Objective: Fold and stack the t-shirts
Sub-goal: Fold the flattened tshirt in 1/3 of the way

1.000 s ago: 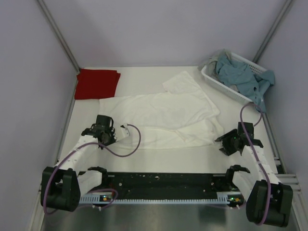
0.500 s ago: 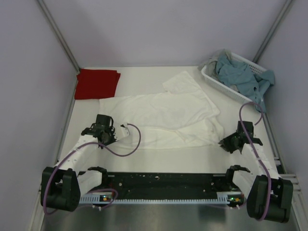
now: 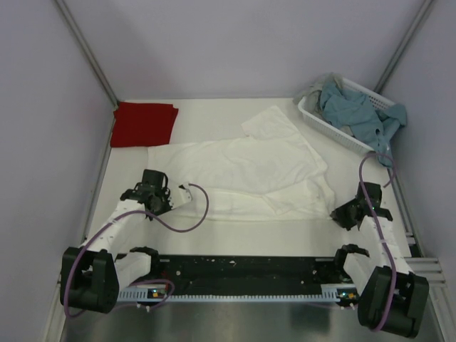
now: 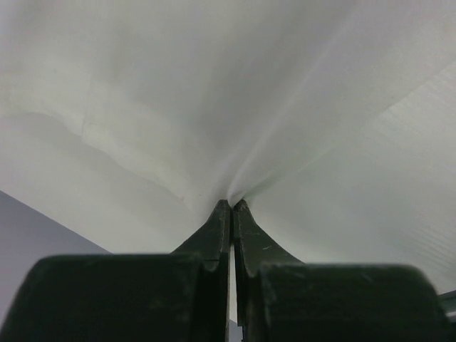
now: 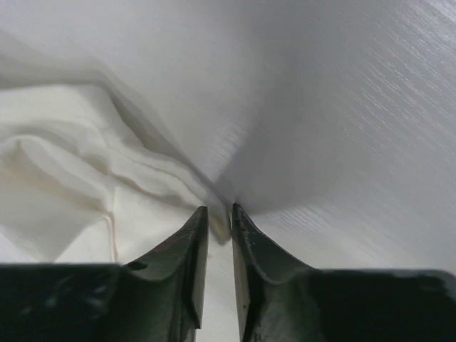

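the left gripper [image 4: 232, 203] was clamped on a fold of the white t-shirt [image 4: 214, 85] ahead of it; the right gripper [image 5: 218, 209] pinched its edge, cloth bunched to its left

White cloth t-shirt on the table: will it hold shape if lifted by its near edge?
Probably not: the white cloth t-shirt puckers into creases where the left gripper pinches it, so it is floppy. Likely light too; it lies thin and flat.

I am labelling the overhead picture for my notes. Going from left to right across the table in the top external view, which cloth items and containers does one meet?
dark red t-shirt → white t-shirt → white basket holding blue-grey cloth
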